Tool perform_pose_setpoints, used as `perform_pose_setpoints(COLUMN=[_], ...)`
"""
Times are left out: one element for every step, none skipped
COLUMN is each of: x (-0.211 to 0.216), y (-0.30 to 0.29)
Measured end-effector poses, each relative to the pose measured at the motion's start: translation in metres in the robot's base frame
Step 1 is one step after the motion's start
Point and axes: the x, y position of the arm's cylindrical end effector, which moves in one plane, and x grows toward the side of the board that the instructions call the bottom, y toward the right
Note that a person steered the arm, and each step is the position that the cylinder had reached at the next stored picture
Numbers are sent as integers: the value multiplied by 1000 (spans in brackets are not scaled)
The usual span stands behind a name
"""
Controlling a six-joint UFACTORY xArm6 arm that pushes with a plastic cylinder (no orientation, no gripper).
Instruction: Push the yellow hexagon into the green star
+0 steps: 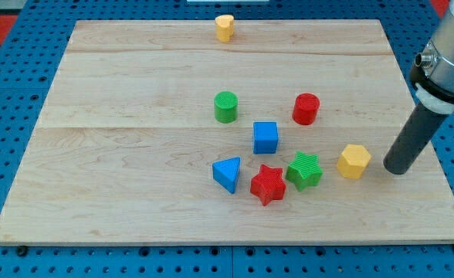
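The yellow hexagon [354, 161] lies on the wooden board [134, 154] at the view's lower right. The green star [304, 171] sits just to its left, a small gap between them. My tip [397, 169] rests on the board to the right of the yellow hexagon, a short gap apart, on the side away from the green star. The dark rod rises from it toward the view's upper right.
A red star [268, 184] touches the green star's left side. A blue triangle [228, 174] lies left of that. A blue cube [265, 137], a green cylinder [225, 106] and a red cylinder [306, 109] sit mid-board. Another yellow block [225, 28] stands at the top edge.
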Motion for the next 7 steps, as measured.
perform_pose_setpoints(x=[0, 0, 0, -1, -5, -5, -5], y=[-17, -31, -41, -46, -46, -46, -46])
